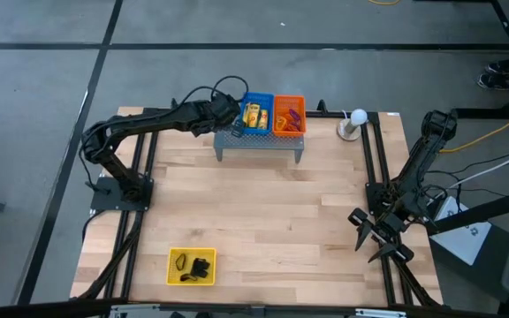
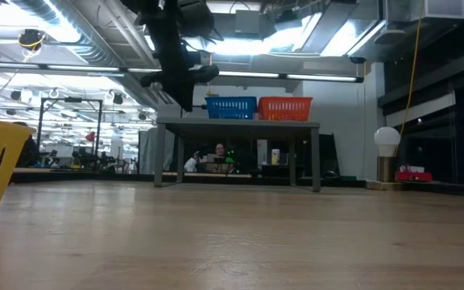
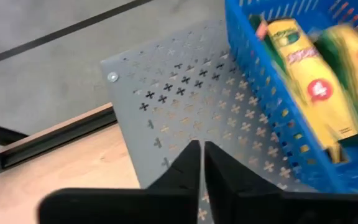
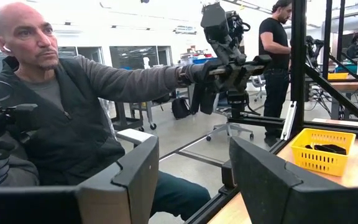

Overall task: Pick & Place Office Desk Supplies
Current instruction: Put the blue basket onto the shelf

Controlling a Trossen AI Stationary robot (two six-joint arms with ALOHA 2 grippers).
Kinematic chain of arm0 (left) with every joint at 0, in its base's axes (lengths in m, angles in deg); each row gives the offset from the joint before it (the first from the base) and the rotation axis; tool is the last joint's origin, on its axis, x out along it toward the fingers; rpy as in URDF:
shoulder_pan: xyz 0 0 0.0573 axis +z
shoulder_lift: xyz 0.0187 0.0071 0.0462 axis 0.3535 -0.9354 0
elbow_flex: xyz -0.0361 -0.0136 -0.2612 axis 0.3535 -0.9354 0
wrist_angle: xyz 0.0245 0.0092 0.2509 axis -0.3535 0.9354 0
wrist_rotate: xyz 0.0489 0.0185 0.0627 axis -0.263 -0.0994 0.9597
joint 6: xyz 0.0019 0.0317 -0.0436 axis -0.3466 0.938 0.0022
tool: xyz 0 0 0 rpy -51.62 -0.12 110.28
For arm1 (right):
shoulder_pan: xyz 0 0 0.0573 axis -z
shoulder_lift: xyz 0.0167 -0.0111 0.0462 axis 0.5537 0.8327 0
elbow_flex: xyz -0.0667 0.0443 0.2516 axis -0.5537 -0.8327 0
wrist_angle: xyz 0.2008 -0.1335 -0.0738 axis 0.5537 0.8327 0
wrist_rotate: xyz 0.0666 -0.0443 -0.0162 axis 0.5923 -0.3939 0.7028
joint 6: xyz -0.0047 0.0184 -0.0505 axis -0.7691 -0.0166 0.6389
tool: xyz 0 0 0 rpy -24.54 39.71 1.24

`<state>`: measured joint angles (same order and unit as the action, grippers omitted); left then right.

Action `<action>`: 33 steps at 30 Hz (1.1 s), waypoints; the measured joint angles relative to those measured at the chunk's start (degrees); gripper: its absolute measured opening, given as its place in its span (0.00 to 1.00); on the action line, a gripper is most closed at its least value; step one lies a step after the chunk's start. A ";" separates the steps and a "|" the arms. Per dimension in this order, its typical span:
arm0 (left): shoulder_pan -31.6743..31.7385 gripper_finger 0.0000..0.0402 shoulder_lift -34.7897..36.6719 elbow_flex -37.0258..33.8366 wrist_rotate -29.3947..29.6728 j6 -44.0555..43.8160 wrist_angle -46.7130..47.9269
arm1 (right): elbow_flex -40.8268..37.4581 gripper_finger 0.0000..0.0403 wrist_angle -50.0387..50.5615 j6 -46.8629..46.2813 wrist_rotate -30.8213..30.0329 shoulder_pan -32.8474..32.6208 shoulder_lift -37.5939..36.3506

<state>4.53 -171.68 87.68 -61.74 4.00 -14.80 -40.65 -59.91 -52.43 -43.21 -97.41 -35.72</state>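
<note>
Yellow packets (image 3: 303, 68) lie in a blue basket (image 1: 256, 113) that stands on the grey perforated shelf (image 3: 185, 93) at the table's far edge. Beside it, an orange basket (image 1: 289, 115) holds thin red and purple loops. Black clips (image 1: 203, 267) lie in a yellow basket (image 1: 191, 267) near the front left. My left gripper (image 3: 202, 149) is shut with nothing between its fingers. It hangs slanting down over the shelf's bare left part, just left of the blue basket. My right gripper (image 4: 194, 168) waits open at the table's right edge (image 1: 374, 243).
A white ball on a small stand (image 1: 357, 119) sits right of the shelf. Black frame rails run along both table sides. The wooden table top (image 1: 263, 212) lies between the shelf and the yellow basket. A person sits beyond the table's front edge in the right wrist view.
</note>
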 joint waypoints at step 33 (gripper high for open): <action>0.02 0.02 0.07 0.00 -9.88 0.61 -5.95 | 0.00 0.49 0.00 0.11 -0.01 0.02 0.00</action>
<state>4.55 -171.61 87.68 -71.62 4.61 -20.75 -40.65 -59.91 -52.32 -43.22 -97.39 -35.72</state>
